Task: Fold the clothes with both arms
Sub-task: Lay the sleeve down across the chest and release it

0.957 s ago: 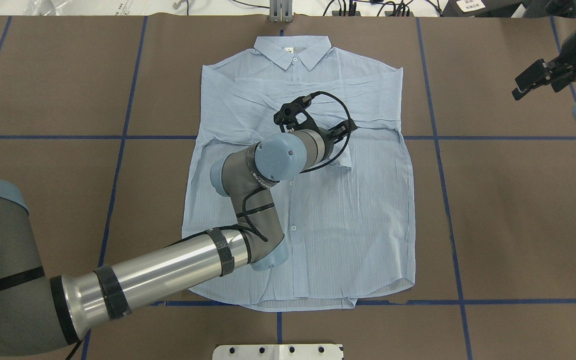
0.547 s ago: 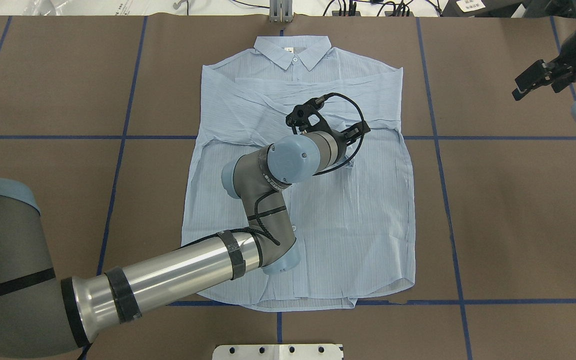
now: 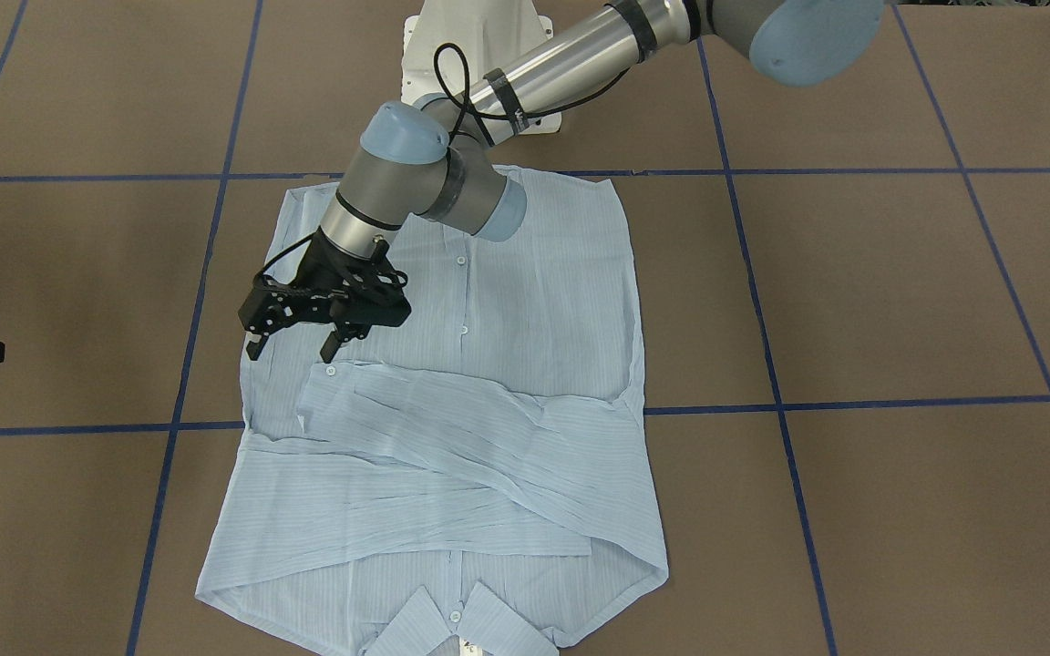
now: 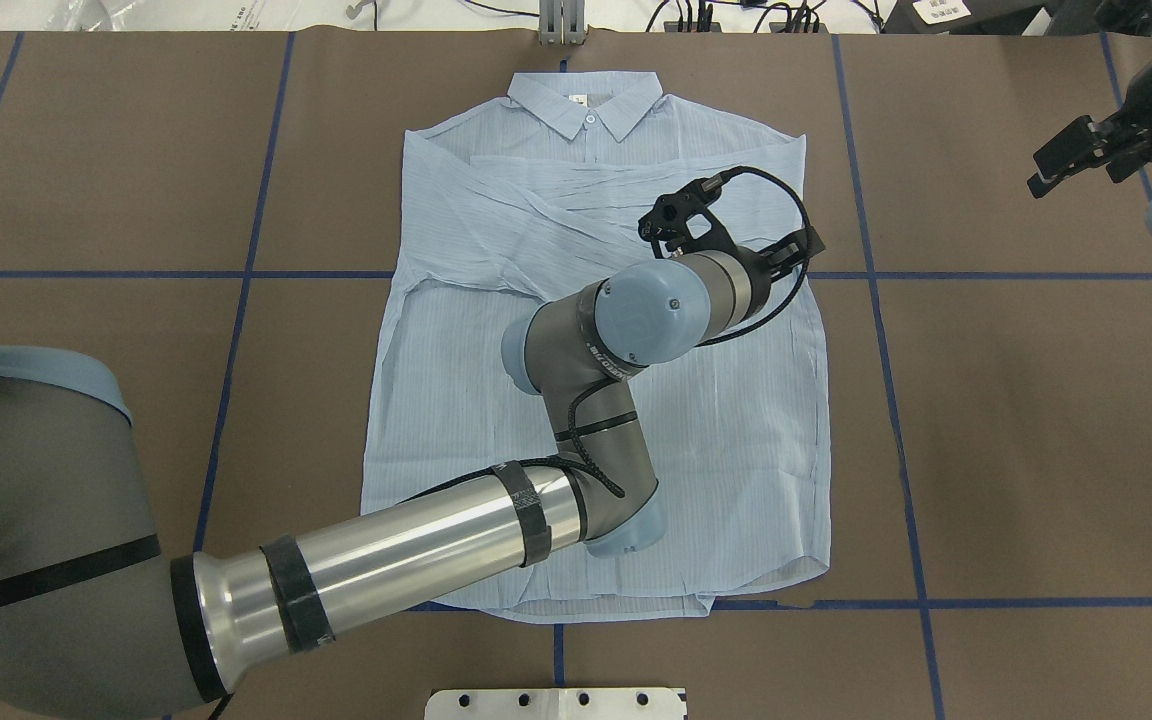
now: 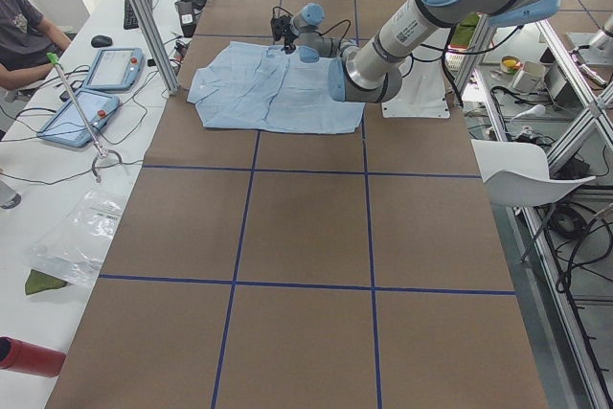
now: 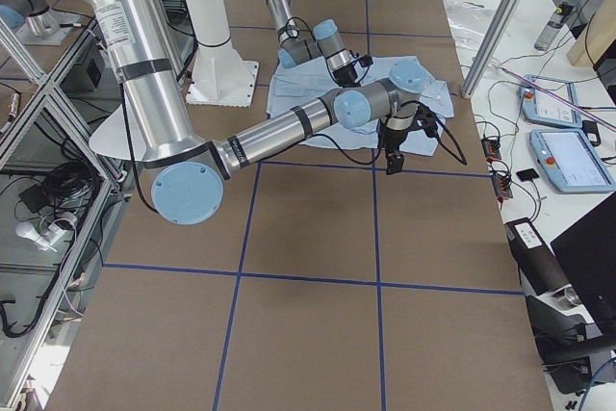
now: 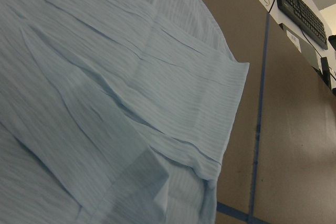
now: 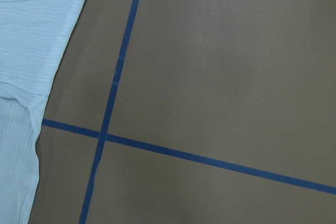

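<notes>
The pale blue striped shirt point(image 4: 436, 400) lies flat and face up on the brown table, collar point(image 4: 584, 100) at the far side. Both sleeves are folded across the chest point(image 3: 452, 428). My left arm point(image 4: 626, 330) reaches over the shirt towards its right side. The left gripper point(image 3: 293, 348) hangs open and empty a hand's width above the cloth, beside the folded sleeve's cuff point(image 3: 320, 392). The left wrist view shows that shirt edge point(image 7: 226, 108) below. My right gripper point(image 4: 1066, 165) hovers open over bare table, well to the right of the shirt, whose corner point(image 8: 31, 30) shows in its wrist view.
Blue tape lines point(image 4: 876, 300) cross the brown table cover. The white pedestal base point(image 3: 479, 55) stands at the near edge behind the shirt's hem. A side bench with tablets point(image 5: 115, 69) and a seated person point(image 5: 24, 31) runs along the far side.
My left arm has swung to the right across the shirt, from its middle to near its right edge. The right gripper has stayed still.
</notes>
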{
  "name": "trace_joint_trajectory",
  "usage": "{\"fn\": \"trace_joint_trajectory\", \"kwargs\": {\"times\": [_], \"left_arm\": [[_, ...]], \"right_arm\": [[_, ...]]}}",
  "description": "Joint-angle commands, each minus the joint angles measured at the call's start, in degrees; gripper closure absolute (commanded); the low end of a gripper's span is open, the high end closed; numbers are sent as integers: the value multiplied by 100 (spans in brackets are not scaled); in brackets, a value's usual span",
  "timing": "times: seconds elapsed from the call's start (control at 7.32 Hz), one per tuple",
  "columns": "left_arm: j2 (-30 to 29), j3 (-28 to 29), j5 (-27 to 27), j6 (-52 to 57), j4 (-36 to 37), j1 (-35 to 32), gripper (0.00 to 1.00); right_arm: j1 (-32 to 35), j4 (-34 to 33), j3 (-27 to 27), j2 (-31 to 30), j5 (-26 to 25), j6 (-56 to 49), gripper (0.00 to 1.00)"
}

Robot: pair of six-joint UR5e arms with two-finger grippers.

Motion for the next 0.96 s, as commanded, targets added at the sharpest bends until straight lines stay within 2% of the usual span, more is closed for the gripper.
{"fn": "trace_joint_trajectory", "kwargs": {"times": [0.0,0.14,0.27,0.55,0.68,0.82], "left_arm": [[-67,53,-9,85,-125,-15,1],[-23,18,-44,208,-72,-67,1],[317,-382,-61,218,7,-94,1],[1597,-2432,-935,226,1179,-313,2],[2334,-3348,-993,296,1385,-392,2],[2751,-3931,-993,532,1822,-402,2]], "right_arm": [[14,0,27,-7,25,9,0],[14,0,70,-16,77,9,0],[14,0,210,-103,104,17,0],[-21,17,640,-314,244,820,0],[-213,17,1069,-489,245,1113,0],[-545,35,1560,-795,210,1664,0]]}}
